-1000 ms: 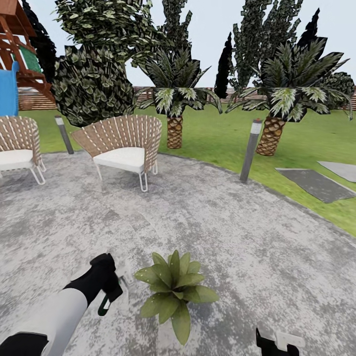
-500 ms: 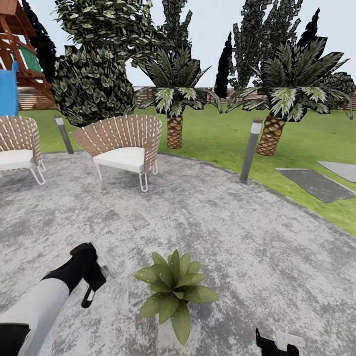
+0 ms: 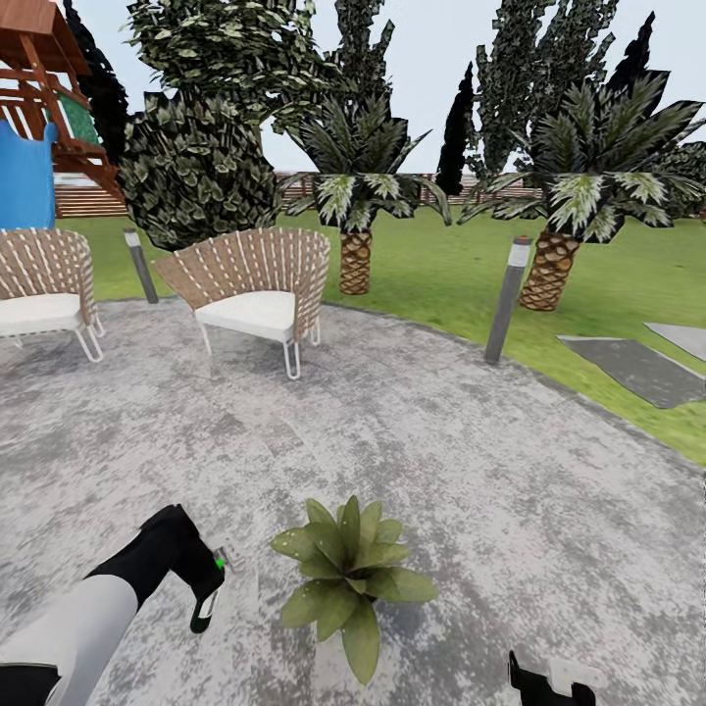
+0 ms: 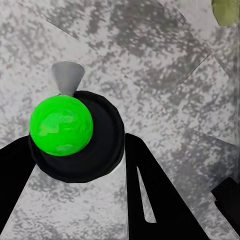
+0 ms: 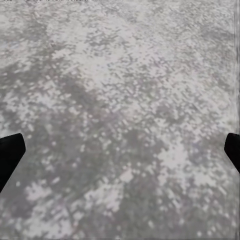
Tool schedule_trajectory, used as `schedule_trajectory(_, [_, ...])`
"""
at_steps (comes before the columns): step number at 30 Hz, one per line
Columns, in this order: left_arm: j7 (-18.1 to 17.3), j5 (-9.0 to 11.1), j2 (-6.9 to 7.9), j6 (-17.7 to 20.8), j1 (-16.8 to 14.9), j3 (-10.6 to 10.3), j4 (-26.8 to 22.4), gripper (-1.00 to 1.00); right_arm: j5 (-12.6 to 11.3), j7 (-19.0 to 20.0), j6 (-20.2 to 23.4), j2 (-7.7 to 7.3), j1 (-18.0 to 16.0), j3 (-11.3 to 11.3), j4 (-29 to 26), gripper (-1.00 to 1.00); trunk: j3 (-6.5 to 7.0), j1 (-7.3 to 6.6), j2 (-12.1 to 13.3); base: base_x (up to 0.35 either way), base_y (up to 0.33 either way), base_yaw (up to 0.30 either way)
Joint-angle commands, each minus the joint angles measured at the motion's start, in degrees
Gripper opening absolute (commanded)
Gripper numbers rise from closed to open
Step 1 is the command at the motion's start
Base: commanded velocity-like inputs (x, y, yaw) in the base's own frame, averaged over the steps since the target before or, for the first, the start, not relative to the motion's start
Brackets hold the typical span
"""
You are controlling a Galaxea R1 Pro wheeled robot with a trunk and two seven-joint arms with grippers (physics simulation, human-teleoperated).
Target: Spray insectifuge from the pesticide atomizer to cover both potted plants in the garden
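One potted plant (image 3: 348, 574), a low rosette of pointed green leaves, stands on the grey patio (image 3: 471, 471) in the head view; its pot is hidden under the leaves. I can make out a few whitish specks on the leaves. To its left, my left gripper (image 3: 208, 593) is shut on the pesticide atomizer (image 3: 218, 569). In the left wrist view the atomizer (image 4: 61, 125) shows end-on as a green and black round shape with a grey nozzle, between my black fingers (image 4: 150, 195). A leaf tip (image 4: 227, 10) shows at that picture's corner. My right gripper (image 3: 549, 680) is low at the right, open over bare patio.
Two woven chairs (image 3: 260, 294) (image 3: 39, 289) stand at the patio's back left. Grey bollard lamps (image 3: 507, 299) (image 3: 143, 265) line its edge. Beyond lie the lawn, scaly-trunked palms (image 3: 355, 255), a dark bush (image 3: 196, 167), dark paving slabs (image 3: 637, 368) and a wooden play frame (image 3: 44, 118).
My left gripper with the atomizer swung left, away from the plant, then came partway back towards it. The head view has shifted slightly. The right gripper has stayed put.
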Motion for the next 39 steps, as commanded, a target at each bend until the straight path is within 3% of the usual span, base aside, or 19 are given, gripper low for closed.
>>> schedule_trajectory(1, [-0.34,-0.13,0.04,0.51,-0.02,-0.24,-0.15,-1.0,-0.21,-0.34,-0.06,-0.05,-0.01,0.51,-0.05,1.0,-0.05,-0.01,-0.02,0.0,-0.253,0.001])
schedule_trajectory(12, [-0.7,-0.67,0.05,0.13,0.03,-0.86,-0.25,-1.0,-0.28,-0.42,-0.07,-0.06,-0.01,0.51,-0.15,1.0,-0.05,-0.01,-0.02,0.0,-0.185,0.114])
schedule_trajectory(13, [-0.72,-0.68,0.05,-0.1,0.01,-1.3,-0.32,-1.0,-0.28,-0.42,-0.07,-0.06,-0.01,0.51,-0.15,1.0,-0.05,-0.01,-0.02,0.0,-0.01,0.273])
schedule_trajectory(15, [-0.81,-0.79,0.07,-2.37,-0.01,-4.23,-0.42,-1.0,-0.29,-0.42,-0.07,-0.06,-0.01,0.51,-0.13,1.0,-0.05,-0.01,-0.02,0.0,-0.003,0.273])
schedule_trajectory(17, [-0.87,-0.69,0.08,-3.29,-0.01,-5.17,-0.44,-1.0,-0.24,-0.42,-0.07,-0.06,-0.01,0.51,-0.13,1.0,-0.05,-0.01,-0.02,0.0,-0.001,0.226])
schedule_trajectory(28, [-0.51,-0.78,-0.12,-3.39,0.04,-5.09,-0.45,-1.0,-0.22,-0.42,-0.07,0.01,-0.01,0.55,-0.06,1.0,-0.05,-0.01,-0.02,-0.024,-0.16,0.021])
schedule_trajectory(39, [-0.46,-0.76,-0.14,-3.12,0.07,-5.0,-0.45,-1.0,-0.2,-0.41,-0.07,0.03,-0.01,0.6,-0.08,1.0,-0.05,-0.01,-0.02,-0.027,-0.27,0.254])
